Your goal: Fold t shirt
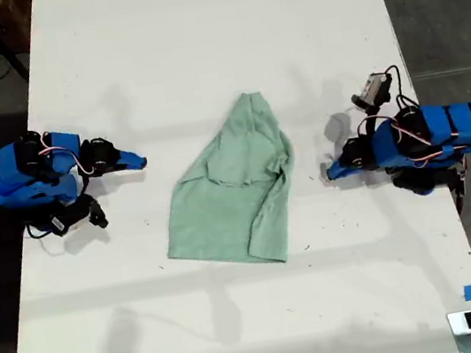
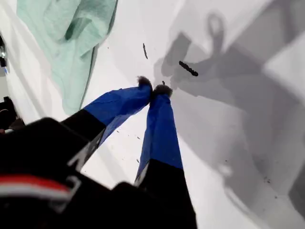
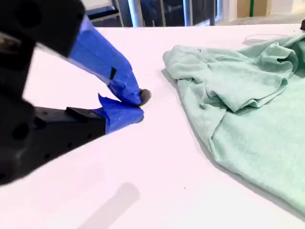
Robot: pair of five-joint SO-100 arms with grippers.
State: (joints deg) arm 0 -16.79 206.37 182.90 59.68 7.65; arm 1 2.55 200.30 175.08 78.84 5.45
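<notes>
Exterior view showed the t shirt (image 1: 233, 190) partly folded mid-table — both grippers (image 2: 153, 88) (image 3: 138, 106) were closed, empty; tidying was left.

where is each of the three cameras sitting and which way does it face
Exterior view: overhead, facing straight down on the white table; shows both blue arms, one at each side of that view, and the t shirt between them.
First wrist view: rides my first gripper, looking along its shut blue fingers at the tabletop; shirt at the frame's edge.
Second wrist view: rides my second gripper, low over the table, jaws closed, shirt ahead.
All three views share the mint shirt lying untouched on the table.
</notes>
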